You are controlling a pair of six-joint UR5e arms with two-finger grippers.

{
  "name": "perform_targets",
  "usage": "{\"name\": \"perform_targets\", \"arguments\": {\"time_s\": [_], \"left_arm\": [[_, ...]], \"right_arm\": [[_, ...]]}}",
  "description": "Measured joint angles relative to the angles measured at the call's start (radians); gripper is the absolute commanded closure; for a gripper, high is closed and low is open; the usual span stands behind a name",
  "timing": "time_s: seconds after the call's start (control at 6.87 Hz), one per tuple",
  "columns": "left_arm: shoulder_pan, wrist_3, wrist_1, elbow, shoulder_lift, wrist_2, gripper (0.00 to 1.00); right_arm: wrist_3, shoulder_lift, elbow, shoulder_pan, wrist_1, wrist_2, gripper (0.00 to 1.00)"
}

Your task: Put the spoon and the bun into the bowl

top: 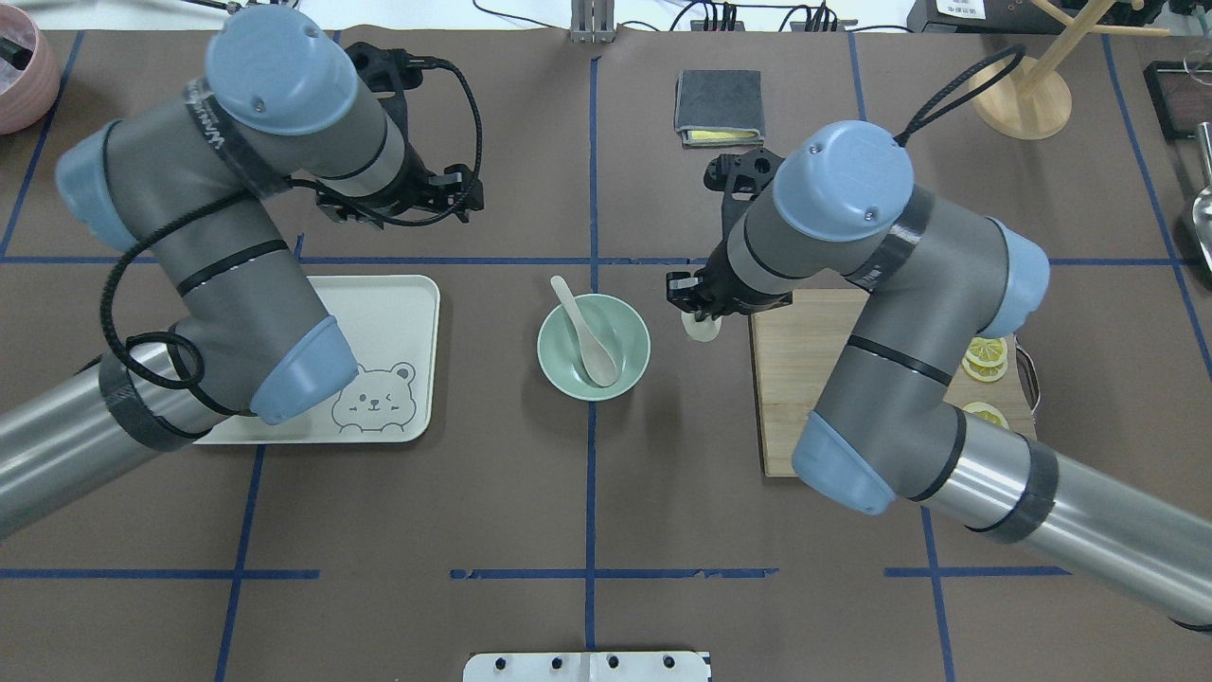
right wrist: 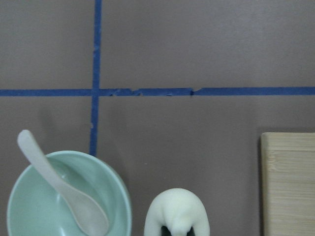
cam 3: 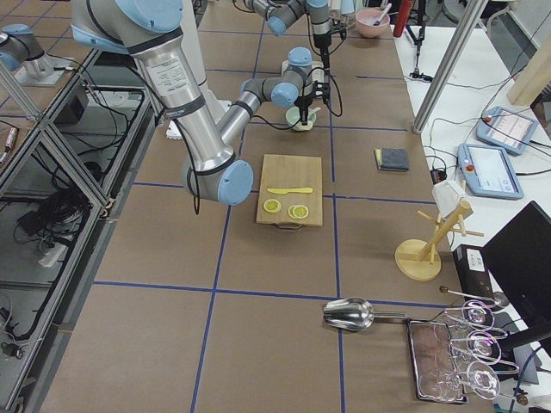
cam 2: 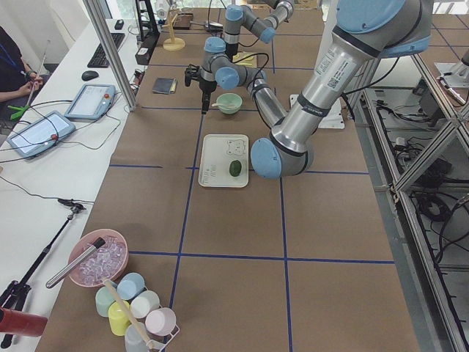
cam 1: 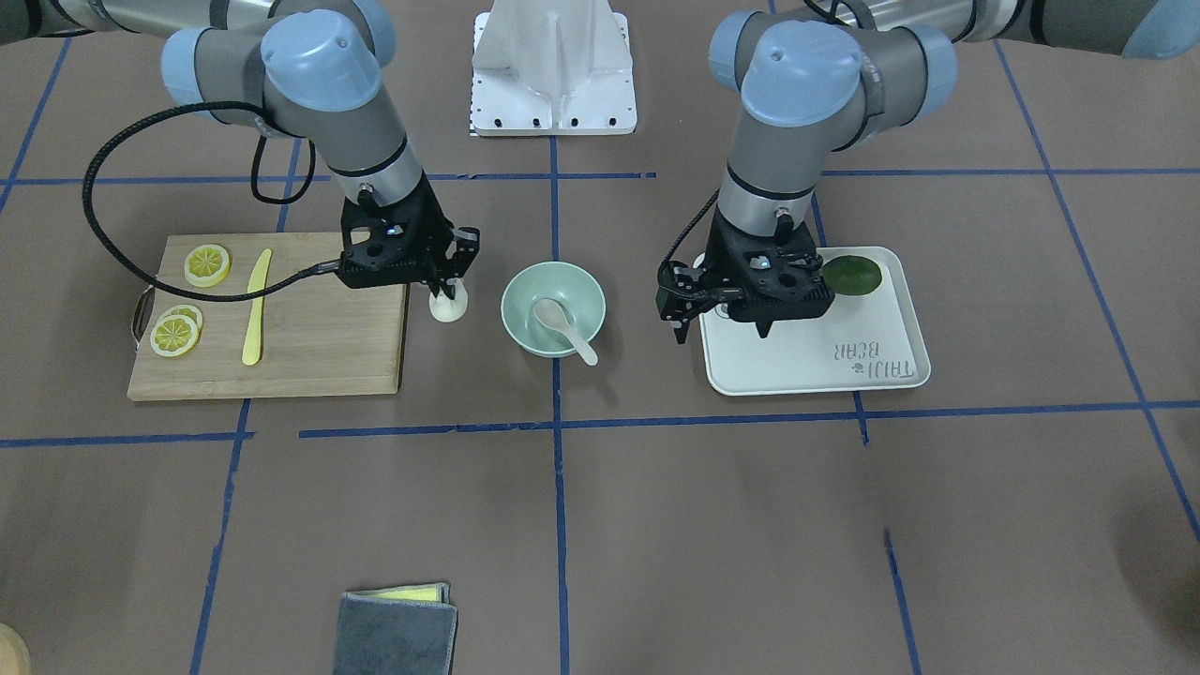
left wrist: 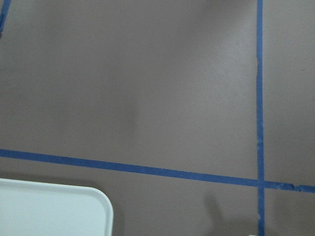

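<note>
The mint-green bowl point(cam 1: 553, 307) stands on the table between the two arms. The pale spoon point(cam 1: 565, 329) lies in it, with its handle over the rim; both also show in the right wrist view, the bowl point(right wrist: 29, 206) and the spoon point(right wrist: 64, 189). The white bun point(cam 1: 448, 306) is beside the bowl, off the cutting board's corner, held well above the table. My right gripper point(cam 1: 448, 286) is shut on the bun point(right wrist: 177, 211) from above. My left gripper point(cam 1: 720, 323) is open and empty above the tray's edge nearest the bowl.
A bamboo cutting board point(cam 1: 319, 347) holds lemon slices point(cam 1: 206, 264) and a yellow knife point(cam 1: 255, 307). A white tray point(cam 1: 825, 361) holds a dark green lime point(cam 1: 851, 275). A folded grey cloth point(cam 1: 396, 630) lies near the operators' edge. The robot's white base plate point(cam 1: 553, 70) is at the back.
</note>
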Motion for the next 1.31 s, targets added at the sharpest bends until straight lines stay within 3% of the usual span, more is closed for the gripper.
{"name": "perform_targets", "arguments": {"time_s": [0.29,0.44,0.58,1.31], "left_arm": [[-0.039,0.105,0.057,-0.036,0.027,0.0,0.0],[-0.05,0.126,0.066,-0.044,0.038,0.002,0.0],[-0.073,0.166,0.07,-0.057,0.057,0.003,0.0],[-0.24,0.464,0.075,-0.093,0.152,0.001,0.0]], "right_arm": [[0.017,0.116,-0.1,-0.04,0.001,-0.014,1.0],[0.022,0.16,-0.143,-0.058,0.002,-0.025,0.74],[0.023,0.189,-0.176,-0.071,0.003,-0.036,0.01],[0.025,0.219,-0.194,-0.079,0.002,-0.047,0.0]]}}
